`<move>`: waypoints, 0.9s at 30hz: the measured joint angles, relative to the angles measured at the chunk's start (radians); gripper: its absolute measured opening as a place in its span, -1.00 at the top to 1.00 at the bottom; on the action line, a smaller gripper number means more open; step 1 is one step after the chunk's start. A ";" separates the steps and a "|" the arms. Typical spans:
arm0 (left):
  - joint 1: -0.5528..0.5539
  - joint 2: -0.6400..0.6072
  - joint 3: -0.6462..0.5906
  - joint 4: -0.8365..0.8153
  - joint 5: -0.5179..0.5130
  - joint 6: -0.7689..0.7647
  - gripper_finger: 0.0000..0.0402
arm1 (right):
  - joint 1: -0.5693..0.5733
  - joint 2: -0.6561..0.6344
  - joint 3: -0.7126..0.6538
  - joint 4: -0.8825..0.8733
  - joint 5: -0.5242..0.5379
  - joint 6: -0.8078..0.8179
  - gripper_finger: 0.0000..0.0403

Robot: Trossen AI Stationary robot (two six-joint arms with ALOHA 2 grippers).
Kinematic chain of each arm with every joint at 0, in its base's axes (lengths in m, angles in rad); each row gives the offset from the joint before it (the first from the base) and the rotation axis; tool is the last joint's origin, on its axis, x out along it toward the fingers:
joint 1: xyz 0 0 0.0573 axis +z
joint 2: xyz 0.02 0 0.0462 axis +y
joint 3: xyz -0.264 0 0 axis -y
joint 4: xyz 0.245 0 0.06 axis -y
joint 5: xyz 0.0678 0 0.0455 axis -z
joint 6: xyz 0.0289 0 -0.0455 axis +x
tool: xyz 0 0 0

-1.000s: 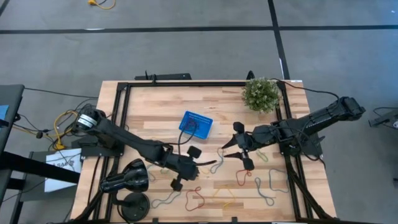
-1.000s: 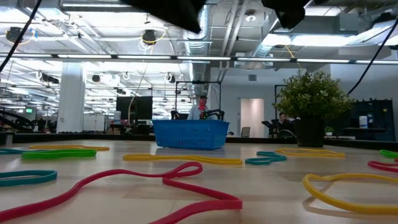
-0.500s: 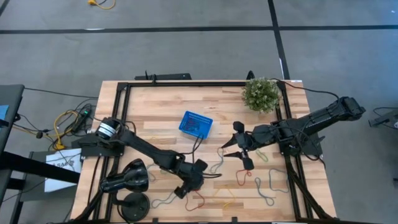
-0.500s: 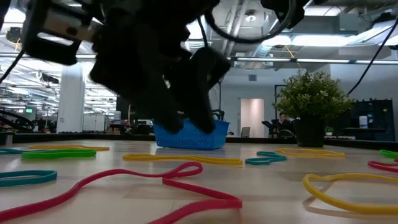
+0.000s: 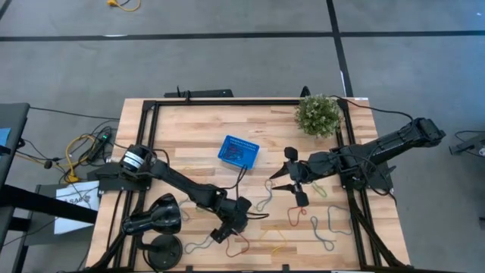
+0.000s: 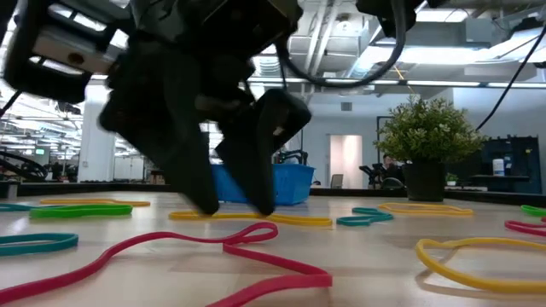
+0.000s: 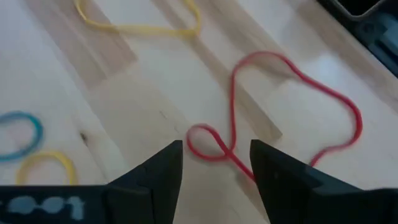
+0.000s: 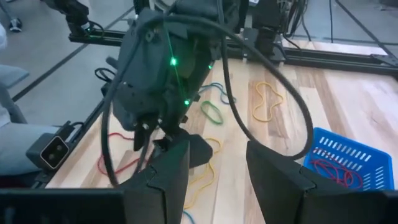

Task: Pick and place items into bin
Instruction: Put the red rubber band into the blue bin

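My left gripper (image 5: pixel 228 220) is open, low over the table's near middle. Its fingertips stand on either side of the small end loop of a red band (image 7: pixel 208 142), which lies flat on the wood (image 5: pixel 239 242). In the low view the fingertips (image 6: pixel 230 205) reach down to about table level behind that red band (image 6: pixel 247 247). The blue bin (image 5: pixel 239 151) stands at mid table with bands inside (image 8: pixel 336 168). My right gripper (image 5: pixel 294 177) is open and empty, right of the bin.
Several more loops lie flat on the near half of the table: yellow (image 6: pixel 247 219), green (image 6: pixel 81 210), red (image 5: pixel 295 216) and teal (image 6: pixel 367 217). A potted plant (image 5: pixel 317 114) stands at the far right. A black lamp-like stand (image 5: pixel 151 220) sits at the near left.
My left gripper has gone from beside the bin toward the table's near edge and down, until its open fingertips stand at table level around the red band's end. The bands have not moved.
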 joint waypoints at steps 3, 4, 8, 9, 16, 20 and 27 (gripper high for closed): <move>-0.002 0.014 0.002 0.025 0.032 -0.005 0.12 | 0.000 0.000 0.000 0.003 0.000 0.000 0.23; -0.002 0.024 0.002 0.049 0.039 -0.006 0.12 | 0.000 0.000 0.000 0.006 0.000 0.000 0.23; -0.002 0.035 0.001 0.067 0.039 -0.014 0.12 | 0.000 0.000 0.000 0.008 0.000 0.000 0.23; -0.002 0.040 0.003 0.083 0.040 -0.015 0.12 | 0.000 0.000 0.000 0.007 0.000 0.000 0.23; 0.001 0.044 0.002 0.068 -0.040 -0.014 0.12 | 0.000 0.000 0.000 0.023 0.000 0.000 0.23; 0.001 0.042 0.002 0.067 -0.075 -0.009 0.12 | 0.000 0.000 0.000 0.023 0.000 0.000 0.23; 0.000 0.039 0.004 0.013 -0.107 -0.047 0.14 | 0.000 0.000 0.000 0.022 0.000 0.000 0.26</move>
